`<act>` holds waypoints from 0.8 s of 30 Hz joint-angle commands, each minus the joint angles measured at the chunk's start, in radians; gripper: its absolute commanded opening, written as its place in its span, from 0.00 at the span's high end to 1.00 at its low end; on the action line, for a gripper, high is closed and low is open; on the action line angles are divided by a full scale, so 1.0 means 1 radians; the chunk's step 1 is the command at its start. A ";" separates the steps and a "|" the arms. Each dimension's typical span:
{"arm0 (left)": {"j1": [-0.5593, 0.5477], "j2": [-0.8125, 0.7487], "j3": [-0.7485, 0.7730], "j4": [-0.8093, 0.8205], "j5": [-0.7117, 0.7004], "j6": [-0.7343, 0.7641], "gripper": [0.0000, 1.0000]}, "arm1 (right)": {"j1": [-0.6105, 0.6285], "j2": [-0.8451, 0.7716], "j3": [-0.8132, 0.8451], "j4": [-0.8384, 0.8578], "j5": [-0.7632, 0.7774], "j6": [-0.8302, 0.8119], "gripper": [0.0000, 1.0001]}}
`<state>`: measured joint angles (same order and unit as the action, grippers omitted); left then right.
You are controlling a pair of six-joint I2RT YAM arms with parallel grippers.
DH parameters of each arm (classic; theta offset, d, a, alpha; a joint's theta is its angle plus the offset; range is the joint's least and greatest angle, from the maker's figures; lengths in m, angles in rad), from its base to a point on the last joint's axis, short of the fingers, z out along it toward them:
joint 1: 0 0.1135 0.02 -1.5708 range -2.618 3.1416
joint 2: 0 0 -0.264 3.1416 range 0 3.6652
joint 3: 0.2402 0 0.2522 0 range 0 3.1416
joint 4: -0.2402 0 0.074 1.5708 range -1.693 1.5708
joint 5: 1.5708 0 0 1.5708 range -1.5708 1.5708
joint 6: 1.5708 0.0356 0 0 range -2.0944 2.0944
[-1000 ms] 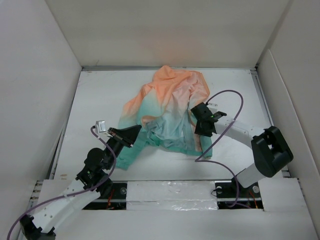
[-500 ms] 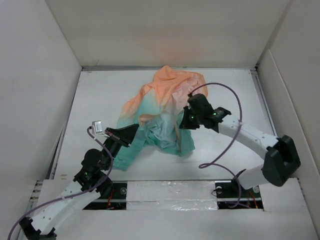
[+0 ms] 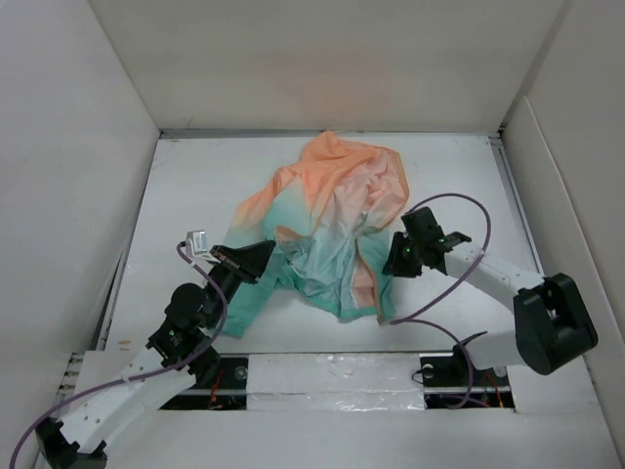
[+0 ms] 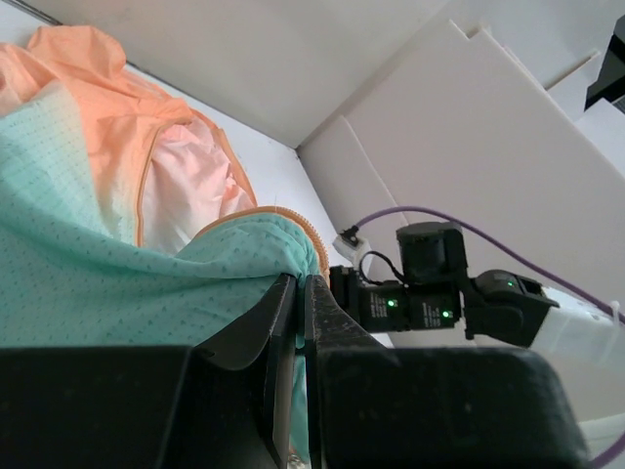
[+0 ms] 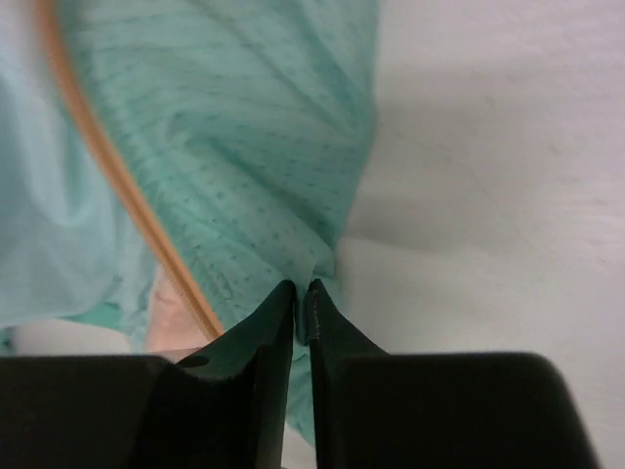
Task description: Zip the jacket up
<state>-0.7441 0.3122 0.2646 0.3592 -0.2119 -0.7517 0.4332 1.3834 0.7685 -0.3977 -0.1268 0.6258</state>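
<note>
The jacket [image 3: 332,215] lies crumpled in the middle of the white table, orange at the far end, teal toward me. Its orange zipper edge [image 3: 366,274] runs down the right front. My left gripper [image 3: 262,256] is shut on the teal hem at the jacket's left side; the left wrist view shows the teal cloth [image 4: 117,274] pinched between the jaws. My right gripper [image 3: 393,259] is shut on the teal cloth [image 5: 244,166] at the jacket's right edge, beside the orange zipper tape [image 5: 127,195].
White walls enclose the table [image 3: 195,186] on the left, back and right. A purple cable [image 3: 459,210] loops above the right arm, another one [image 3: 200,278] by the left arm. The right arm shows in the left wrist view [image 4: 439,293].
The right gripper swung toward the jacket's middle with the cloth, then back out right and nearer me, spreading the right front. The left gripper has barely moved.
</note>
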 commanded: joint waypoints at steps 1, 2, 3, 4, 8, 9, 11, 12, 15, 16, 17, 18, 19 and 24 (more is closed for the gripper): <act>0.003 0.014 0.041 0.064 0.009 0.014 1.00 | -0.025 -0.134 -0.009 -0.021 0.186 0.029 0.62; 0.003 0.021 0.038 0.064 0.009 0.012 1.00 | -0.025 -0.168 -0.015 -0.020 0.197 0.038 0.50; 0.003 0.025 0.036 0.064 0.008 0.012 1.00 | -0.025 -0.203 -0.021 -0.012 0.199 0.052 0.41; 0.003 0.028 0.038 0.064 0.006 0.014 1.00 | -0.025 -0.283 -0.029 0.000 0.179 0.057 0.31; 0.003 0.054 0.045 0.066 -0.001 0.020 1.00 | 0.002 -0.446 -0.092 -0.009 0.138 0.104 0.33; 0.003 0.059 0.048 0.067 -0.001 0.020 1.00 | 0.031 -0.469 -0.112 -0.019 0.133 0.135 0.39; 0.003 0.068 0.051 0.067 -0.001 0.020 1.00 | 0.062 -0.513 -0.173 -0.082 0.134 0.179 0.84; 0.003 0.071 0.054 0.066 -0.001 0.020 1.00 | 0.088 -0.523 -0.195 -0.111 0.139 0.231 0.98; 0.003 0.073 0.061 0.061 -0.009 0.017 1.00 | 0.134 -0.587 -0.280 -0.182 0.159 0.358 1.00; 0.003 0.070 0.061 0.061 -0.009 0.015 1.00 | 0.162 -0.609 -0.299 -0.196 0.168 0.388 0.97; 0.003 0.065 0.062 0.058 -0.012 0.015 1.00 | 0.173 -0.629 -0.316 -0.216 0.182 0.414 0.84; 0.003 0.062 0.062 0.061 -0.015 0.015 1.00 | 0.182 -0.659 -0.333 -0.219 0.181 0.460 0.79; 0.003 0.059 0.061 0.061 -0.015 0.015 1.00 | 0.196 -0.670 -0.357 -0.224 0.173 0.472 0.73; 0.003 0.051 0.050 0.084 0.005 0.011 1.00 | 0.210 -0.667 -0.376 -0.236 0.144 0.557 0.58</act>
<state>-0.7441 0.3786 0.2760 0.3687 -0.2184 -0.7483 0.6312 0.7170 0.3824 -0.6281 0.0154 1.0855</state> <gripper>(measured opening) 0.024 0.415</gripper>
